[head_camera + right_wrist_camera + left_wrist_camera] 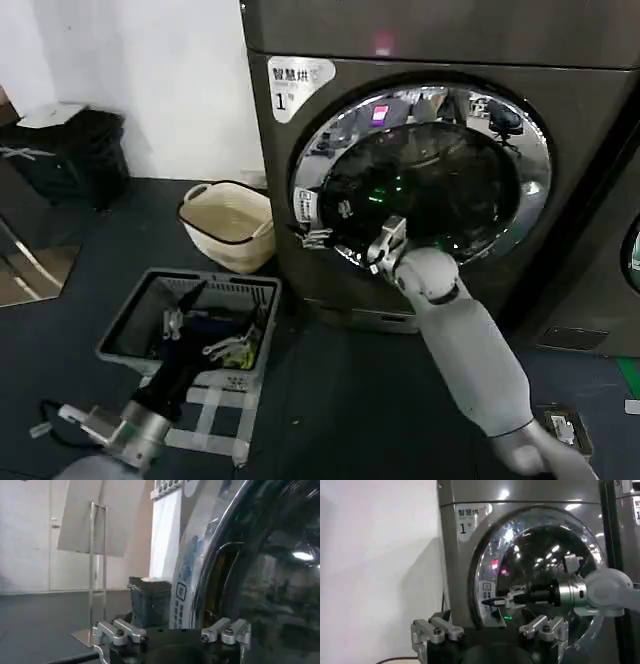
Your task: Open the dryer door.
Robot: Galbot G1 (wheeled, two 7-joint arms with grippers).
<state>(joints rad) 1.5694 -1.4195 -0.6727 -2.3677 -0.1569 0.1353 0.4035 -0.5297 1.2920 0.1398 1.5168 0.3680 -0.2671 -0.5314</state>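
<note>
The dryer door (440, 190) is a big round porthole with a chrome rim and dark glass, and it looks shut against the grey machine front. My right arm reaches up from the lower right. My right gripper (318, 237) is at the door's lower left rim, by a small label. In the right wrist view my right gripper (172, 631) is open, and the chrome rim (187, 580) runs between its fingers. My left gripper (200, 335) waits low at the left, open. It faces the dryer door (545, 565) and my right gripper (492, 601).
A cream laundry basket (230, 225) stands on the dark floor left of the dryer. A grey plastic crate (130, 320) lies in front of it, under my left arm. A black bin (75, 150) is by the white wall. Another machine (615, 250) adjoins on the right.
</note>
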